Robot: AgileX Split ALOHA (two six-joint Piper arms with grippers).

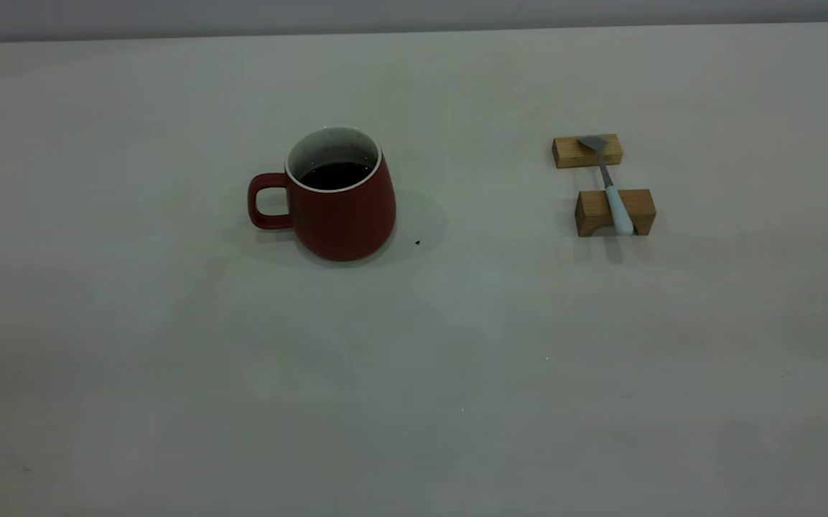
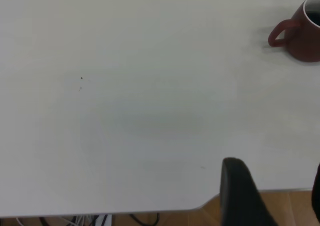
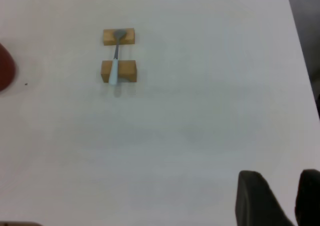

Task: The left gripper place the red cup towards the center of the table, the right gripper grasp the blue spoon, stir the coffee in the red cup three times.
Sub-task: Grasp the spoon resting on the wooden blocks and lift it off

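Red cup (image 1: 342,208) unlabelled, blue spoon (image 1: 615,194) across wooden blocks (image 1: 615,212); both tools' spread unclear.

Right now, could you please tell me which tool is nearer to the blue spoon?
Right, I judge. The right tool sits back at the table's near edge, with the blue spoon ahead across bare table. The left tool sees only the red cup, no spoon.

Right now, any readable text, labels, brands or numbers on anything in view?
None. The red cup, blue spoon, both wooden blocks and the table carry no visible print, label or number in any view.
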